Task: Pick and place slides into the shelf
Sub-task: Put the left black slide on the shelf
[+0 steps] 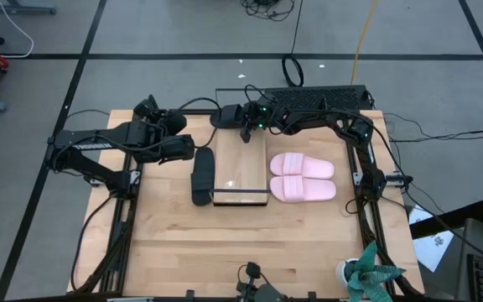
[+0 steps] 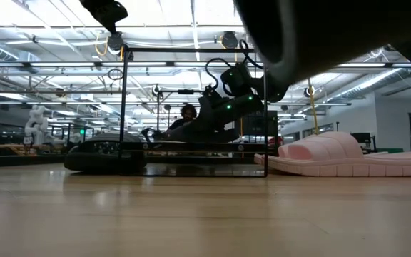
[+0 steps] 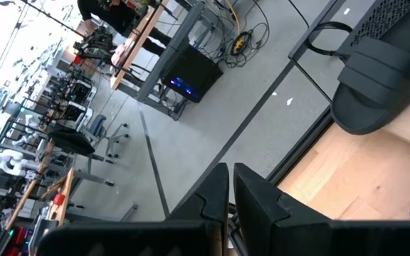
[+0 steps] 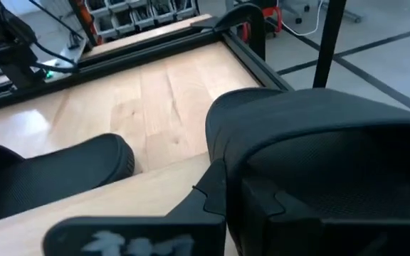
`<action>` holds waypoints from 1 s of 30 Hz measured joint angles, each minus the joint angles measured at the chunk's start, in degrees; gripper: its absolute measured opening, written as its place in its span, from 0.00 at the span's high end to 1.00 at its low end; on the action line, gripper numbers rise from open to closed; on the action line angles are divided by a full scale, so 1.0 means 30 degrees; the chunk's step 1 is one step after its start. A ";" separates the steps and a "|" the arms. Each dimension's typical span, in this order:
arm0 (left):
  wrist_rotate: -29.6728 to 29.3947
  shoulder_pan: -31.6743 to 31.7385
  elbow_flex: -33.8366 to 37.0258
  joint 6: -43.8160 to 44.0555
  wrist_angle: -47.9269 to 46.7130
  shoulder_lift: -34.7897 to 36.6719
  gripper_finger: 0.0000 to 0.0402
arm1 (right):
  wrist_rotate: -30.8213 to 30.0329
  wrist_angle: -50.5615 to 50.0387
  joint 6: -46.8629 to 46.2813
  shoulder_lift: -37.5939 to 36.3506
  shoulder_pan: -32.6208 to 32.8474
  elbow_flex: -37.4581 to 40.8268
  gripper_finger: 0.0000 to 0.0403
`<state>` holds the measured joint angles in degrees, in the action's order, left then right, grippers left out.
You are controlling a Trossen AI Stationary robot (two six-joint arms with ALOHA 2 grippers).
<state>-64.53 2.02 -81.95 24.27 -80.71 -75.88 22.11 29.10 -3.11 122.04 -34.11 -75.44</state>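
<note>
High view: the shelf (image 1: 241,168) sat mid-table, and the right gripper (image 1: 246,126) was over its far end with the held black slide (image 1: 227,114). The loose black slide (image 1: 202,176) lay just beside the shelf's left long edge. The pink pair (image 1: 302,178) lay near its right edge. The left gripper (image 1: 179,149) waited left of the shelf. Grip state was unreadable from above. Low view: it alone showed height, with the shelf frame (image 2: 123,107) rising as an open cage, the loose black slide (image 2: 102,158) flat on the table beside it, and the pink pair (image 2: 348,157) flat on the other side. Left wrist view: the left gripper (image 3: 230,192) had fingers together on nothing, and the held black slide (image 3: 379,78) showed at the shelf's far end. Right wrist view: the right gripper (image 4: 230,195) looked clamped on the held black slide (image 4: 319,135), above the shelf board (image 4: 119,206), with the loose black slide (image 4: 55,174) beyond. Judgement: a placing step. Doing it well meant lowering level, sole square to the board, toward the far end so room remained, and releasing only once seated.
</note>
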 joint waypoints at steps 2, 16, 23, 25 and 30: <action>0.0000 0.0000 0.0000 0.0000 0.0000 0.0000 0.92 | -0.0204 -0.0044 -0.0089 0.0000 0.0020 0.0000 1.00; 0.0013 0.0000 0.0000 -0.0015 0.0000 0.0000 0.92 | 0.0073 -0.0314 -0.2604 0.0000 -0.0312 0.0000 0.98; 0.0009 0.0000 0.0000 -0.0015 0.0000 0.0000 0.92 | 0.0735 -0.0773 -0.3251 0.0000 -0.0495 0.0000 0.97; 0.0015 0.0000 0.0000 -0.0015 0.0000 0.0000 0.92 | 0.0735 -0.0780 -0.3272 0.0000 -0.0503 0.0000 0.97; 0.0015 0.0000 0.0000 -0.0015 0.0000 0.0000 0.92 | 0.0746 -0.0794 -0.3294 0.0000 -0.0503 0.0007 0.96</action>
<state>-64.49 2.02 -81.95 24.23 -80.71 -75.88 24.35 26.72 -12.99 122.04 -35.62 -75.42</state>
